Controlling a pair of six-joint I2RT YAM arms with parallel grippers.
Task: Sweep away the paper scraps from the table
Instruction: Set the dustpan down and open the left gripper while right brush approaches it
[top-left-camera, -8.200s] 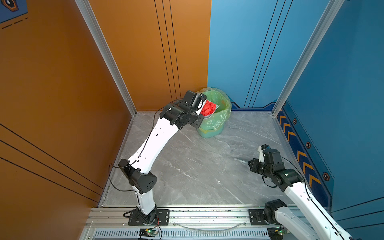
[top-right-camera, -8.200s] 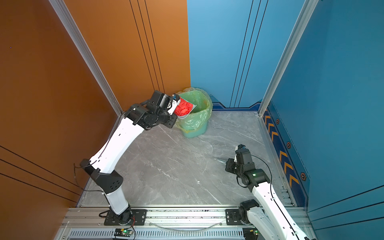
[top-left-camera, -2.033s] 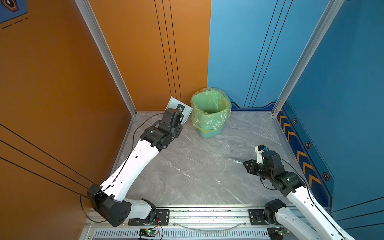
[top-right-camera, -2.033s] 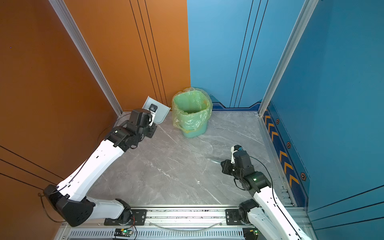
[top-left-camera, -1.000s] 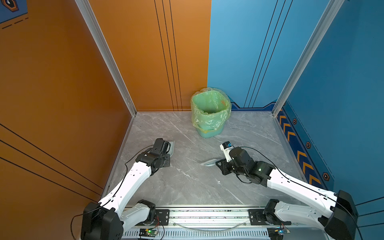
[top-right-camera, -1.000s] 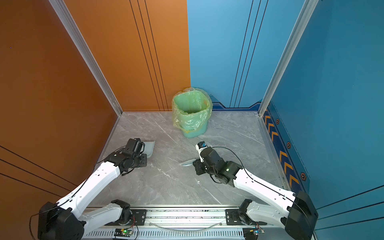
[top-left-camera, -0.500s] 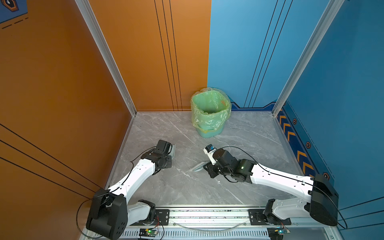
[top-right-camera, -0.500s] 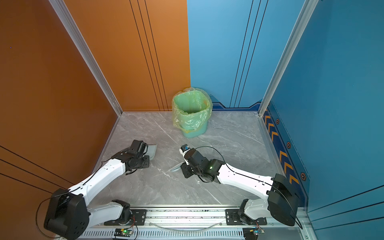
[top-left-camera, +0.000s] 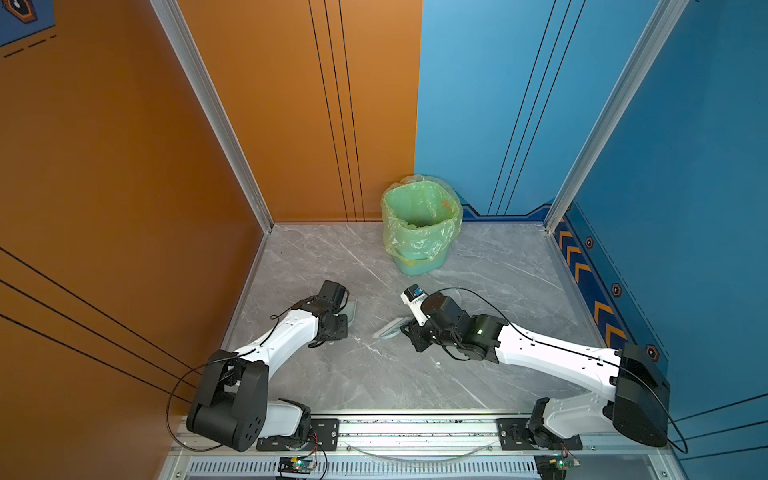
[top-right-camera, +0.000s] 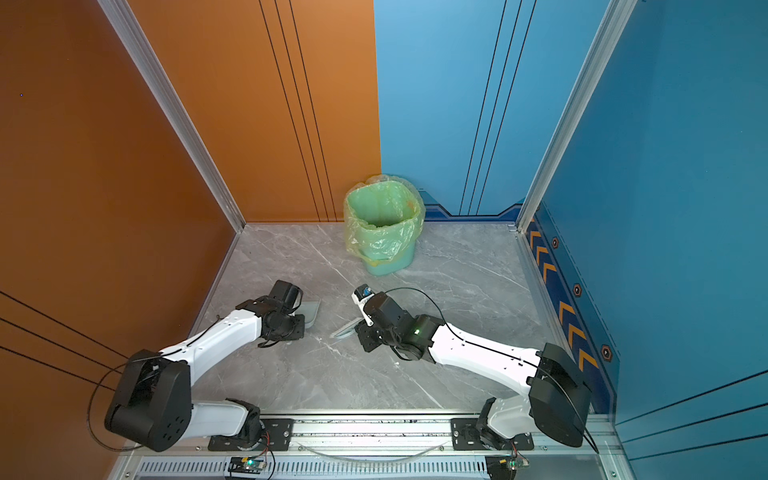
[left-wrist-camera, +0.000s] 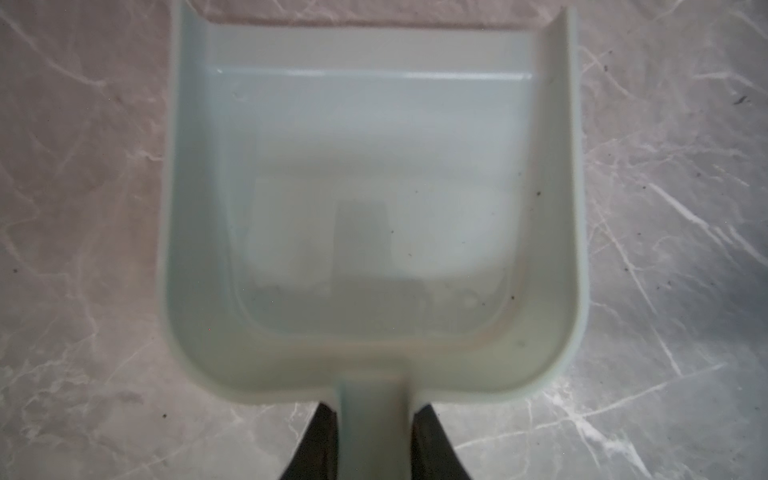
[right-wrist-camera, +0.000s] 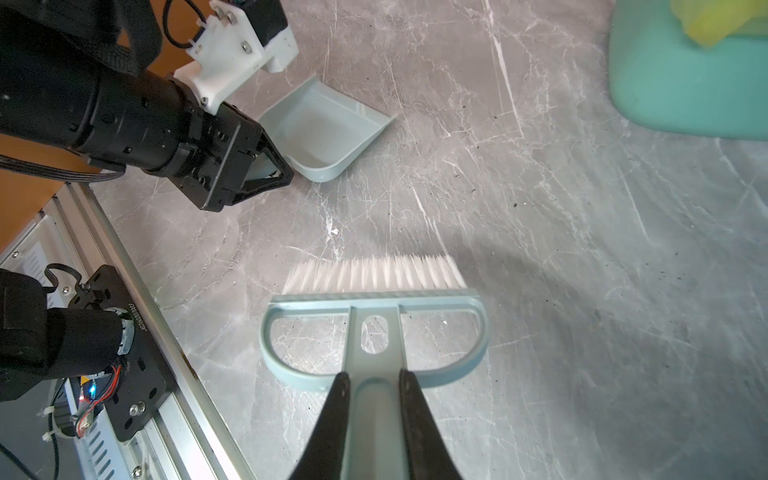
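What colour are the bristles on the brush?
White. The bristles show best in the right wrist view, against the grey marble.

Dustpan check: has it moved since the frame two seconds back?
Yes. The dustpan has come away from the bin and the back corner, toward the front rail, and is now down on the table.

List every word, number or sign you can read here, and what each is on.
Number on the base motor: too small to read.
Orange chevrons on the blue wall: arrows, no words.
Hexagon badge on the corner poster: no words.
Nothing else legible.
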